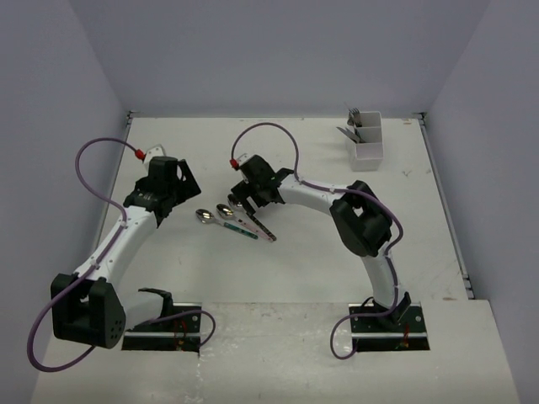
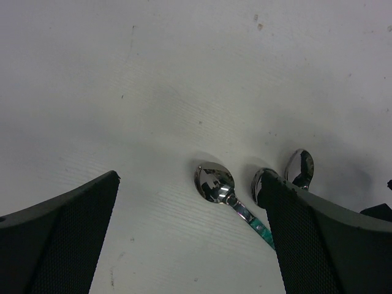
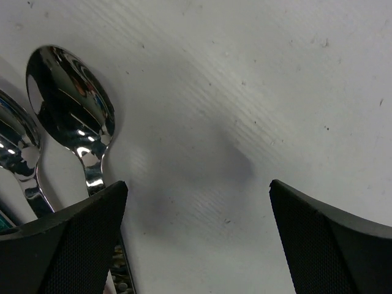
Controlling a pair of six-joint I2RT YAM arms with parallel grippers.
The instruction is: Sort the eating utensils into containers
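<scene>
Three spoons lie side by side at mid table. The teal-handled spoon (image 1: 205, 216) shows in the left wrist view (image 2: 214, 182), with a second spoon (image 2: 262, 177) half hidden behind my right finger and a third spoon (image 2: 300, 166) beyond. My left gripper (image 1: 173, 210) (image 2: 190, 179) is open and empty, just left of them. My right gripper (image 1: 241, 202) (image 3: 197, 184) is open and low over the table, with a dark-patterned-handled spoon (image 3: 70, 101) passing under its left finger. The white cutlery holder (image 1: 368, 152) stands at the back right with several utensils (image 1: 354, 118) inside.
Grey walls close the table on the left, back and right. A purple cable loops above each arm. The dark-patterned-handled spoon's handle (image 1: 263, 231) runs toward the near right from under the right gripper.
</scene>
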